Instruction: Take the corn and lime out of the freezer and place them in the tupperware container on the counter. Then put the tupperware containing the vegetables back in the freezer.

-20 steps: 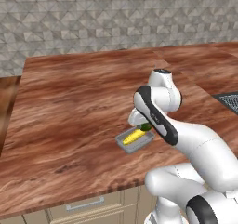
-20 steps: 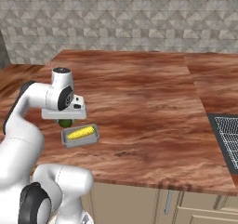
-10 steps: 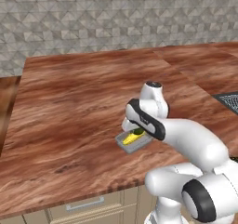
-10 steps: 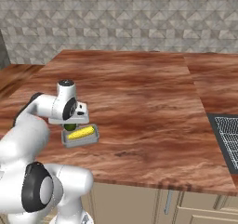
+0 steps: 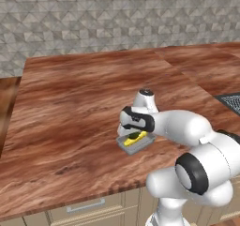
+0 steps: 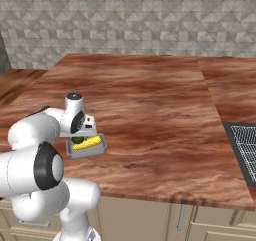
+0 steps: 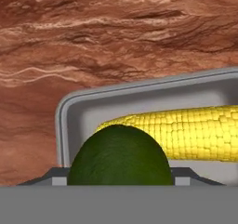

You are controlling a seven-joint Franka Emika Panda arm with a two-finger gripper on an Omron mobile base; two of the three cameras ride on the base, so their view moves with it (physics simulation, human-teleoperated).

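The lime [image 7: 120,156] is seen between the two dark finger tips in the hand view, filling the gap from one to the other, so the fingers [image 6: 81,136] are taken to be closed on it, set fairly wide by the fruit's own width. The lime is held at the near corner of the tupperware container [image 7: 65,125]; whether it touches the floor of the tray cannot be told. Just behind it the corn [image 7: 186,132] lies flat along the tray, close against the lime. From the right base view the corn [image 6: 88,143] is seen lying lengthwise in the grey tray [image 6: 86,151], with the hand directly above its end. The tray [image 5: 136,146] is set on the reddish-brown table [image 5: 79,103], near its front edge, above beige drawers [image 5: 89,208] with a silver handle.
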